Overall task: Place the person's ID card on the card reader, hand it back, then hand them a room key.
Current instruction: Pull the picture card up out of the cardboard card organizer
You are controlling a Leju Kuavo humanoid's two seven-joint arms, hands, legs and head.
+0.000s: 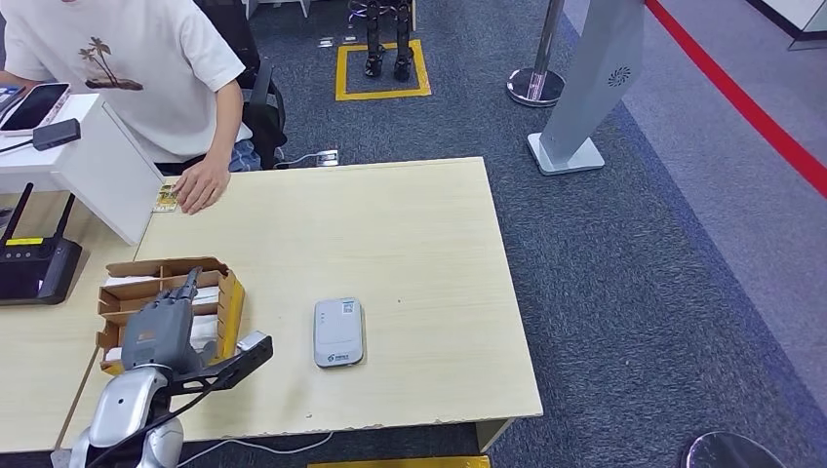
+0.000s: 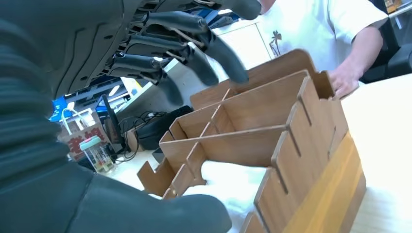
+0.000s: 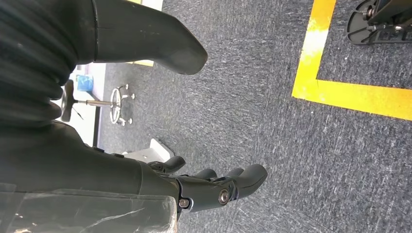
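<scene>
Head view: left robot hand [image 1: 164,330] seen over wooden divider box [image 1: 226,292], fingers spread, nothing held. ID card [image 1: 167,196] lay at 12 o'clock from it, at desk [image 1: 419,224] far edge, under person's hand [image 1: 201,184]. Card reader [image 1: 338,331] lay at 3 o'clock, long axis running 12–6.

Left wrist view: fingers [image 2: 214,48] poised above box compartments, soft white packets inside.

Right wrist view: right robot hand [image 3: 204,187] hung over carpet, released, farther off.

Left robot hand [image 1: 164,327] open, fingers spread; right robot hand [image 3: 194,184] open, hanging.
</scene>
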